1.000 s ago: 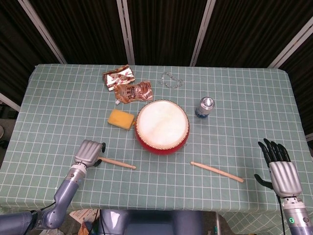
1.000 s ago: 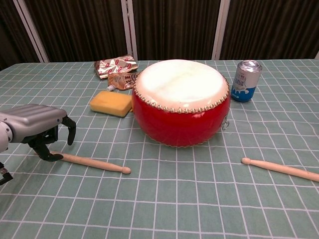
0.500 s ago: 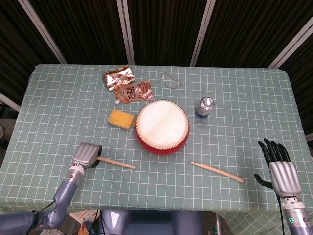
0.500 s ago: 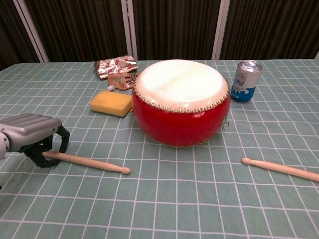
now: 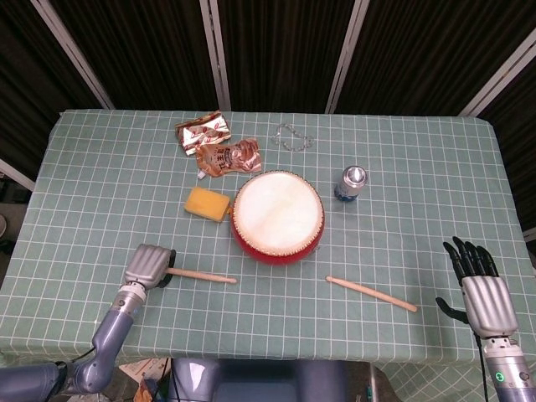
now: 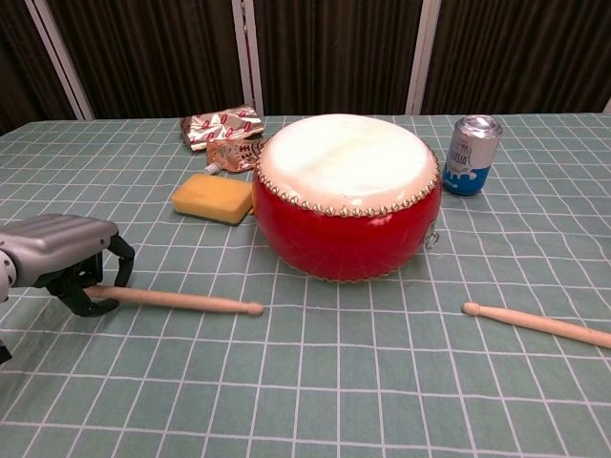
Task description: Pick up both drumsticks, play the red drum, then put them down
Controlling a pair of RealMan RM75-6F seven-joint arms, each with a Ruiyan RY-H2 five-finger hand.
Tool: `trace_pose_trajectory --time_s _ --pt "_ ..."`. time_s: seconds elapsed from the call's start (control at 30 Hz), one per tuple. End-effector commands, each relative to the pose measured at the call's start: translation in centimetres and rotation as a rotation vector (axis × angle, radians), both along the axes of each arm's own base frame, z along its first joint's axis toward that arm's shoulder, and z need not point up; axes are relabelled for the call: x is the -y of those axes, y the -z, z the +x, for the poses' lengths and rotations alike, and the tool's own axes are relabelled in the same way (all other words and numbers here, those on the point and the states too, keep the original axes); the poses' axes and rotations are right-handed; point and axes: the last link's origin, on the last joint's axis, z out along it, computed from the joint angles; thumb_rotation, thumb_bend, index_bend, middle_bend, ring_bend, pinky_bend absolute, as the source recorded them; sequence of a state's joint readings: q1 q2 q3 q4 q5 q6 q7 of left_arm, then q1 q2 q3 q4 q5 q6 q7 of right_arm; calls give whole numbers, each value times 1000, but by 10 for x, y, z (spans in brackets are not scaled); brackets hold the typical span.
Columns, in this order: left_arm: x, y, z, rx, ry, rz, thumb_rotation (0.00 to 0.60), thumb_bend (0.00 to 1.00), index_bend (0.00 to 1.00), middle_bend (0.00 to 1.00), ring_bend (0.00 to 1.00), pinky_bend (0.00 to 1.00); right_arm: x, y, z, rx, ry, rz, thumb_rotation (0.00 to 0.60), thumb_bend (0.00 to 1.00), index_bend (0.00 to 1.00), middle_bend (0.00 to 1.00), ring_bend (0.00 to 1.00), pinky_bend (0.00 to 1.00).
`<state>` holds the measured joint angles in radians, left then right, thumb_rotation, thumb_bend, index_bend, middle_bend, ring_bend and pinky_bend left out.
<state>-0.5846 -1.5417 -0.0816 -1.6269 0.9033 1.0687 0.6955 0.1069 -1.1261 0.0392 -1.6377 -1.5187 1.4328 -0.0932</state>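
Green checked tablecloth (image 5: 100, 193) over table, dark slatted wall panels (image 5: 276, 50) behind. Red drum (image 5: 278, 218) at centre. Left hand (image 5: 148, 266) curled around butt of left drumstick (image 5: 201, 275); right hand (image 5: 484, 289) spread, empty, beyond right drumstick (image 5: 371, 294).

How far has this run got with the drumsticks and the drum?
Nothing is finished yet. The left robot hand has its fingers curled around the butt of the left drumstick, which looks barely off the table. The right robot hand is open, apart from the right drumstick lying on the cloth. The red drum is unplayed.
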Motion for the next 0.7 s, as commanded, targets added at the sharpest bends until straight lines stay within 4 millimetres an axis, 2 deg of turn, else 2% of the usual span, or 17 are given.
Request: trace_pose_trajectory --time_s 0.03,0.23,0.27,0.3,0.33,0.4,0.47,0.5,0.6,0.7 --pt "4 -31 13 97 11 51 600 571 756 1000 1000 1000 0 0 0 -1 -2 0 600 233 0 0 0 65" --pt "14 -82 23 203 30 113 600 581 769 1000 1000 1000 0 1 2 1 -2 -1 600 232 0 0 1 65" --pt "15 -90 22 212 30 122 600 581 770 1000 1000 1000 0 1 2 0 -1 1 600 232 0 17 27 70" --pt "16 -95 21 216 29 128 600 581 770 1000 1000 1000 0 1 2 -1 0 2 600 233 0 76 96 103" --pt "17 -102 20 222 29 136 600 581 770 1000 1000 1000 1 1 3 -2 0 3 600 233 0 145 176 159" --pt "19 -116 16 242 26 164 600 582 770 1000 1000 1000 3 2 5 -8 0 7 600 232 26 438 504 481" --pt "20 -124 14 264 21 182 600 581 771 1000 1000 1000 5 6 8 -1 7 23 600 232 114 659 736 731" --pt "21 -128 13 278 17 191 600 581 771 1000 1000 1000 5 10 10 10 20 44 600 232 170 762 837 815" --pt "23 -137 12 306 17 206 600 582 771 1000 1000 1000 6 20 17 -4 47 98 600 232 265 942 983 941" --pt "23 -142 11 320 18 212 600 581 771 1000 1000 1000 9 30 27 -55 45 119 600 232 400 1000 1000 1000"
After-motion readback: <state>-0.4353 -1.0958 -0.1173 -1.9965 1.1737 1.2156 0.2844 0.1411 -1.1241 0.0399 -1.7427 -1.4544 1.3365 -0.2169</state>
